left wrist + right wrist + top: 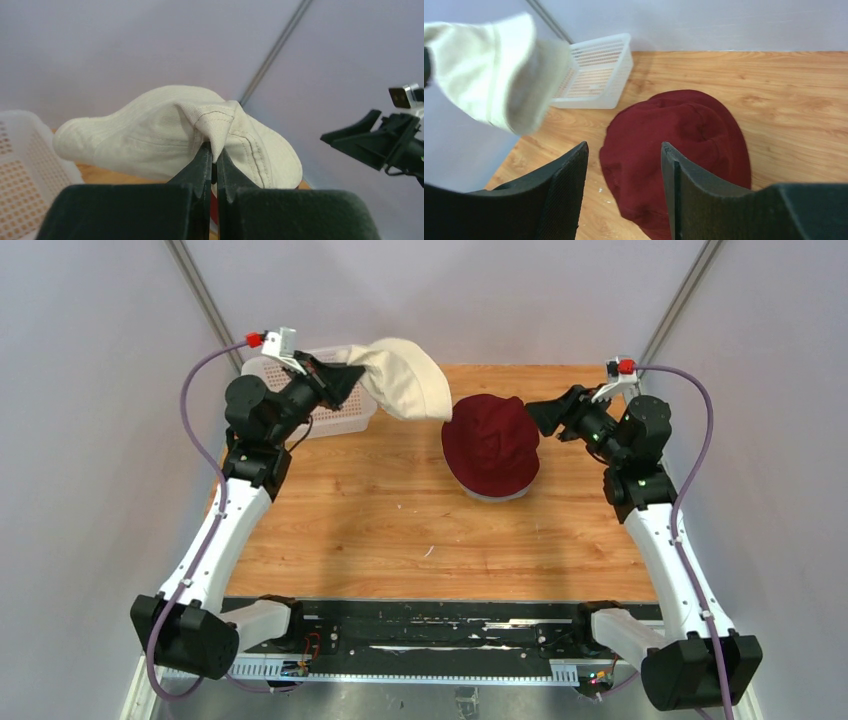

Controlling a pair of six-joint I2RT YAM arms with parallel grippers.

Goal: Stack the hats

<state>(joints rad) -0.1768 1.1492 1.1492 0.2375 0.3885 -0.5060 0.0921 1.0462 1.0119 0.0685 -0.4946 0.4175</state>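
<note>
Pinching beige hat (408,378) crown, left tool (213,150), brim pointing toward dark red hat (492,445), right tool (624,146) spread.

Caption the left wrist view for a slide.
Left gripper pinches a fold of the beige hat; basket at lower left, right gripper at far right.

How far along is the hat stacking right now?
Done: the dark red hat lies on the table with a pale edge showing under it, so it seems to top a pile; how many lie beneath is hidden. In hand: the left gripper is shut on the beige hat, held in the air. Left: setting it on the red one. The right gripper is open.
</note>
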